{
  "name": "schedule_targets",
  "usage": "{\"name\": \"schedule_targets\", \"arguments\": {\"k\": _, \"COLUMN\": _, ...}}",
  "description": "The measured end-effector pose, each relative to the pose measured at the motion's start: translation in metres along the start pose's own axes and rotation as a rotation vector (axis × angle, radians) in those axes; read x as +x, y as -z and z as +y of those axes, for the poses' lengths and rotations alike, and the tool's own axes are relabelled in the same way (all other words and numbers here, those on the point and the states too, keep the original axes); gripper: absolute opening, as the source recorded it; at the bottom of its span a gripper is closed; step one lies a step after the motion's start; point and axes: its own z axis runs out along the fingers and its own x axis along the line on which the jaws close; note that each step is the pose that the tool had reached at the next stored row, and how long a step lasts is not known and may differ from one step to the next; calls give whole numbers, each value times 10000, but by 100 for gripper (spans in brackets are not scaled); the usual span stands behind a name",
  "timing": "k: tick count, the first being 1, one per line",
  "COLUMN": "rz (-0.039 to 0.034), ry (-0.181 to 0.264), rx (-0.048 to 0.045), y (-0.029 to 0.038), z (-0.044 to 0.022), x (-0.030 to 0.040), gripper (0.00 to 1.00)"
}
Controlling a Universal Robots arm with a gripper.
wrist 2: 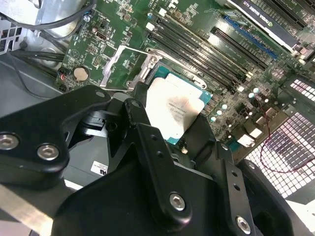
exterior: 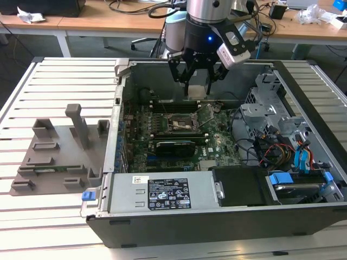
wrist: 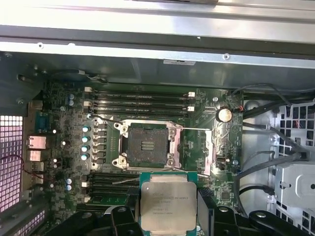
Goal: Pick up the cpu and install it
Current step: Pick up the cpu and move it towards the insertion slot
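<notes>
In the exterior view my gripper (exterior: 196, 88) hangs inside the open computer case (exterior: 124, 97), above the back part of the motherboard (exterior: 217, 143). It is shut on the cpu (exterior: 196, 91), a flat square chip with a pale silvery top. In the first wrist view the cpu (wrist: 168, 204) sits between the black fingers (wrist: 123, 222), held level and just short of the open, empty black socket (wrist: 146, 145). The socket's metal load plate (wrist: 216, 147) is flipped aside. The second wrist view shows the cpu (wrist 2: 174, 110) held above the socket frame (wrist 2: 147, 66).
Memory slots (wrist: 140, 101) flank the socket. A graphics card (exterior: 176, 146) lies in front of it, and a power supply (exterior: 162, 194) fills the case front. A drive cage (exterior: 276, 108) and cables (exterior: 271, 149) are on the exterior view's right. A grey fixture (exterior: 59, 151) stands on the slatted table (exterior: 32, 216).
</notes>
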Motion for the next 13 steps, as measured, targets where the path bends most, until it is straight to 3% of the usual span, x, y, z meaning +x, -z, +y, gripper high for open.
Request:
{"name": "schedule_targets", "arguments": {"k": 9, "rz": 0, "ry": 0, "rx": 2, "y": -44, "z": 0, "x": 1, "gripper": 55}}
{"name": "schedule_targets", "arguments": {"k": 10, "rz": 3, "ry": -2, "rx": 43, "y": -49, "z": 1, "x": 2, "gripper": 55}}
{"name": "schedule_targets", "arguments": {"k": 12, "rz": 9, "ry": 8, "rx": 252, "y": -58, "z": 30, "x": 1, "gripper": 55}}
{"name": "schedule_targets", "arguments": {"k": 13, "rz": 11, "ry": 9, "rx": 284, "y": -63, "z": 47, "x": 0, "gripper": 55}}
